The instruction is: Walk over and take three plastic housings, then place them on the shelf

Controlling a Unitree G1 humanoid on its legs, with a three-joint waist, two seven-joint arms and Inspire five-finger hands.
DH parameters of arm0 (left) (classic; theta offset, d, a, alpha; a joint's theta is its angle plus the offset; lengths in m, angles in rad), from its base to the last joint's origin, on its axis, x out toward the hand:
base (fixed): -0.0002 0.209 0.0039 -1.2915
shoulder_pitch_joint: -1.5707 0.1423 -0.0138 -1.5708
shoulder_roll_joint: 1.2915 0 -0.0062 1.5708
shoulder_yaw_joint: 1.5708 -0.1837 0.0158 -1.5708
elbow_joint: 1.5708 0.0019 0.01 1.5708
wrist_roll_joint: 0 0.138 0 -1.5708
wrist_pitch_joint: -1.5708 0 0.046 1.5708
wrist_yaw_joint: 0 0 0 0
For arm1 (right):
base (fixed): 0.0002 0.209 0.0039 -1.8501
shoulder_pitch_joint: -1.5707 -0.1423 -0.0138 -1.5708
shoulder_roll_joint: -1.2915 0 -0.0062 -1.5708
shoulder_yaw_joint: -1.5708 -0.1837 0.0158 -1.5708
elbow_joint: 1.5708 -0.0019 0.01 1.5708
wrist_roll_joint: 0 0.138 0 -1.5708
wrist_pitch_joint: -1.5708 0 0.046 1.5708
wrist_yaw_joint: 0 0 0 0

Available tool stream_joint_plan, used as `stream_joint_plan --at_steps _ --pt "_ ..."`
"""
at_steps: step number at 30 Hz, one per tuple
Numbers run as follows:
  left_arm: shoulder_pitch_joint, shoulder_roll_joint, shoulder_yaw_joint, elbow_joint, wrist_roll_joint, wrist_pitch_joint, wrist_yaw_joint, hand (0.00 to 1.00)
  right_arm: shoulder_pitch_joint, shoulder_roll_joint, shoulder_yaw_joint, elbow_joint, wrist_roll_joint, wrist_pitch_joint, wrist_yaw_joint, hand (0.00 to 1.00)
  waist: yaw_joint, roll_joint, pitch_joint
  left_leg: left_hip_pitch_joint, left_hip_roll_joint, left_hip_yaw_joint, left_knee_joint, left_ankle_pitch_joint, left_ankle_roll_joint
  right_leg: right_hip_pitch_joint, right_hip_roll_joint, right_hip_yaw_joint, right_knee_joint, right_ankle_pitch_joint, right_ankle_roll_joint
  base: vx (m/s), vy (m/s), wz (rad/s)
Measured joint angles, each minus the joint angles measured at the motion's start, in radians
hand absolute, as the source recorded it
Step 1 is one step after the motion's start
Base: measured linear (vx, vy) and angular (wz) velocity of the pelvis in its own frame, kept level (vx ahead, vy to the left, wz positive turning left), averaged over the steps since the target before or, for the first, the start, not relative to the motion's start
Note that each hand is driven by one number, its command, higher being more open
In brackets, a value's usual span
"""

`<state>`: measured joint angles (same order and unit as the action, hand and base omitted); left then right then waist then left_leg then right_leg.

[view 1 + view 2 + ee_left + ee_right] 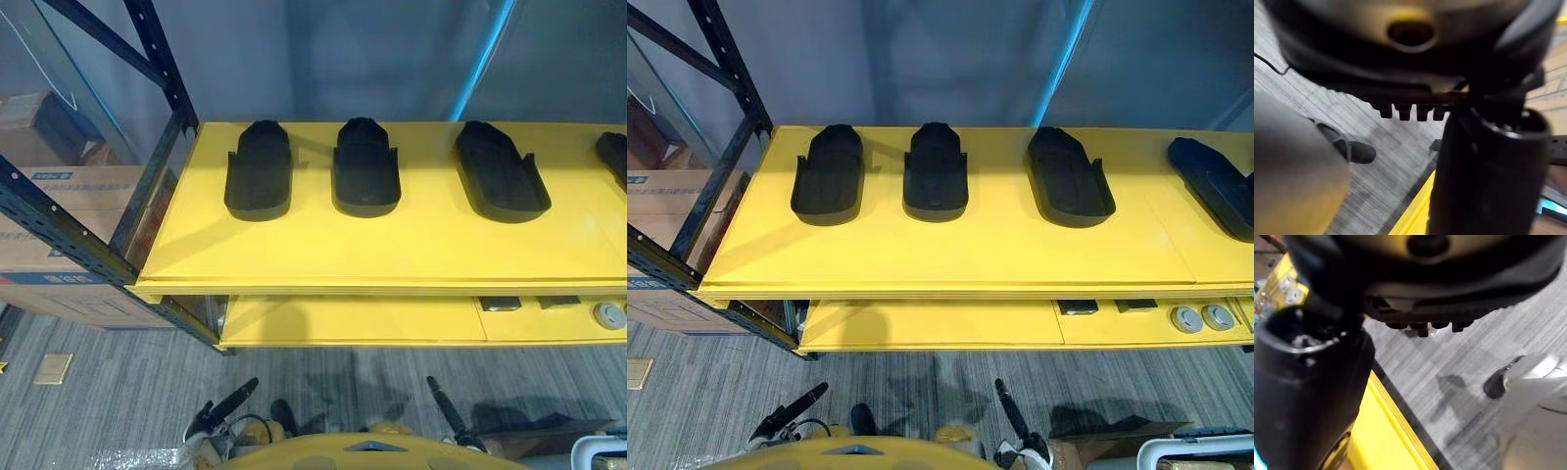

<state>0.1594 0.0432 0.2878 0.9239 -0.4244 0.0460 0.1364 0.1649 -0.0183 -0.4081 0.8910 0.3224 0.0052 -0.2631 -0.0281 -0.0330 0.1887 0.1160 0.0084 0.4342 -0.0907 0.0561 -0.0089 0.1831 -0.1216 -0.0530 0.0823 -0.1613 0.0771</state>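
With four housings (365, 166) in a row on the yellow shelf (392, 245) and the left robot hand (230, 401) and right robot hand (446, 406) spread empty below its front edge, any reach should clear that edge first.

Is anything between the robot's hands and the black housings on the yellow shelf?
Yes, the shelf's front edge. The housings lie spaced along the open yellow shelf top; the left hand and right hand hang low before it, below its front edge.
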Motion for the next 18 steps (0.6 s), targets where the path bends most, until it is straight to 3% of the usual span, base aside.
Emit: stream_joint_plan --at_steps 5,7,10,14,18 --pt "0.006 0.01 0.0 0.001 0.009 0.0 0.005 1.0 -0.033 -0.019 -0.142 -0.067 0.001 -0.044 -0.082 1.0 0.0 0.0 0.0 0.001 -0.001 0.0 0.001 0.0 0.001 0.0 0.0 0.003 -0.001 0.001 0.001 0.01 -0.001 -0.01" --pt "0.01 0.017 0.0 0.001 0.014 0.0 0.004 1.0 -0.037 -0.031 -0.192 -0.171 0.0 -0.061 -0.142 1.0 -0.001 0.002 0.0 0.001 -0.001 0.0 0.004 0.001 0.001 -0.003 0.0 0.006 0.001 0.001 0.001 0.0 -0.007 -0.03" --pt "0.027 0.026 -0.002 -0.002 0.014 0.001 -0.007 1.0 -0.029 -0.064 -0.218 -0.408 -0.005 -0.074 -0.241 1.0 -0.012 0.006 -0.003 -0.002 -0.001 0.004 0.005 0.001 0.001 -0.02 0.0 0.03 0.003 0.003 0.002 -0.02 -0.001 -0.16" --pt "0.057 0.051 -0.025 -0.003 0.014 0.0 -0.023 1.0 -0.038 -0.134 -0.258 -0.706 -0.195 -0.071 -0.372 1.0 -0.04 0.006 -0.003 -0.005 -0.005 0.005 0.006 0.001 0.001 -0.033 -0.002 0.048 0.003 0.008 0.009 -0.01 0.008 -0.14" --pt "0.102 0.056 -0.051 -0.031 0.043 -0.001 -0.03 1.0 -0.06 -0.17 -0.277 -1.057 -0.357 -0.042 -0.469 1.0 -0.089 0.005 -0.008 -0.026 -0.001 0.024 0.006 -0.002 0.003 -0.062 -0.001 0.064 -0.002 0.018 0.019 -0.01 0.004 -0.14"
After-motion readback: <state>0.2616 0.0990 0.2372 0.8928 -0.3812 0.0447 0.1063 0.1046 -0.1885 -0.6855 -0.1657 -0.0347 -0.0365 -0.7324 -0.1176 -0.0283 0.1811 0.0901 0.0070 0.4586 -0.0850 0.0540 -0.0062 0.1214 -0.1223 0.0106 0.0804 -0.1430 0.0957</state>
